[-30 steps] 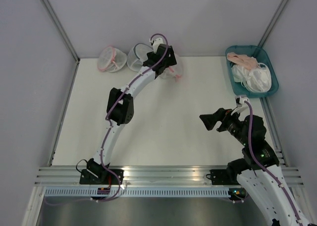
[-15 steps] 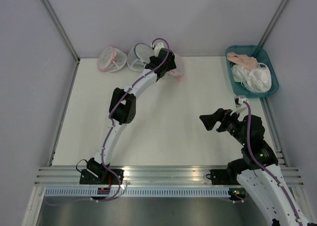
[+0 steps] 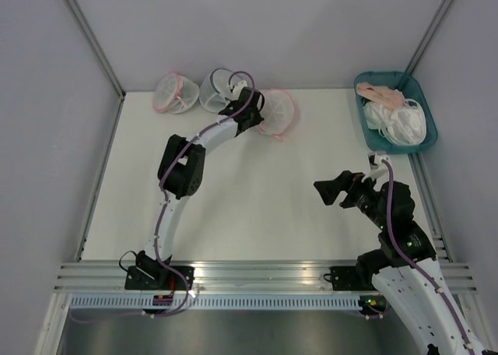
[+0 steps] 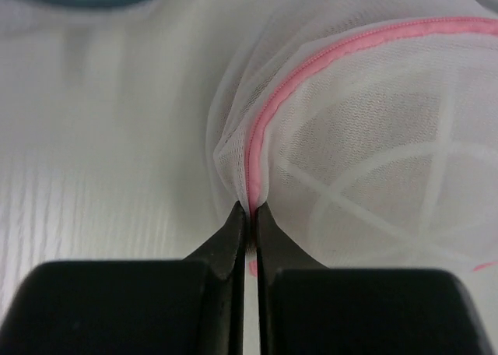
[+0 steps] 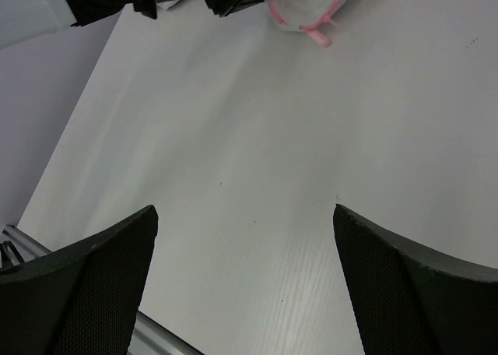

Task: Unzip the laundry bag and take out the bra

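Note:
The laundry bag (image 3: 278,111), a white mesh pouch with a pink zipper rim (image 4: 327,51), lies at the back of the table. My left gripper (image 3: 254,118) is at its left edge, shut on the pink rim where the mesh bunches together (image 4: 250,209). Through the mesh only white ribs show; the bra is hidden. My right gripper (image 3: 325,191) hovers open over bare table at the right, far from the bag, with nothing between its fingers (image 5: 245,212). Its view catches the bag (image 5: 311,1) and its pink pull tab at the top edge.
Two more mesh pouches sit left of the bag: one grey-trimmed (image 3: 215,90), one pink-trimmed (image 3: 172,93). A teal basket (image 3: 424,141) at the back right holds white mesh items and a pink garment (image 3: 380,93). Aluminium rails run along the near edge.
The left gripper went from open to shut on the bag's pink rim. It shifted nearer, which uncovered the bag in the top view. The right arm has not moved.

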Controlling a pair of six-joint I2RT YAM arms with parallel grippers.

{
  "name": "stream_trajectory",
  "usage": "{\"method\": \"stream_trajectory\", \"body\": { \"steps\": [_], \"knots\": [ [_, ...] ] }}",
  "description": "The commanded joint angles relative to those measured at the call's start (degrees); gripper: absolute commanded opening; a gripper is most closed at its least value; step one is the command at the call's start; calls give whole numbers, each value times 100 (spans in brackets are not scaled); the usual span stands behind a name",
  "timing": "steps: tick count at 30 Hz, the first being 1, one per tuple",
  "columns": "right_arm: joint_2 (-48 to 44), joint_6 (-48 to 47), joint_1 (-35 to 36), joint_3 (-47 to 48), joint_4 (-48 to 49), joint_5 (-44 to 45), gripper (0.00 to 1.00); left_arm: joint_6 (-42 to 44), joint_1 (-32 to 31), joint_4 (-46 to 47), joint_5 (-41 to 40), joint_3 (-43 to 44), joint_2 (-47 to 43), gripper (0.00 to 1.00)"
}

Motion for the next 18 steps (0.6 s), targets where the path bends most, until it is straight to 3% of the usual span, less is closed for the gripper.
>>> {"method": "stream_trajectory", "body": {
  "steps": [1, 4, 5, 8, 12, 18],
  "knots": [
    [-28, 38, 17, -61, 88, 225, 98, -402, -15, 312, 357, -1208, -1395, 2],
    [25, 432, 17, -140, 88, 708, 98, -586, 3, 880, 515, -2851, -2598, 2],
    [34, 442, 17, -201, 201, 639, 98, -726, 29, 1031, 568, -3655, -3167, 2],
    [148, 565, 8, -500, 807, 306, 98, -937, 64, 1621, 893, -4889, -4231, 2],
    [691, 960, 8, -860, 1983, -878, 98, -1377, 56, 1849, 1524, -5955, -5227, 2],
    [1246, 724, 315, -949, 2505, -883, 96, -1861, 65, 2211, 2176, -7292, -6422, 2]
  ]
}}
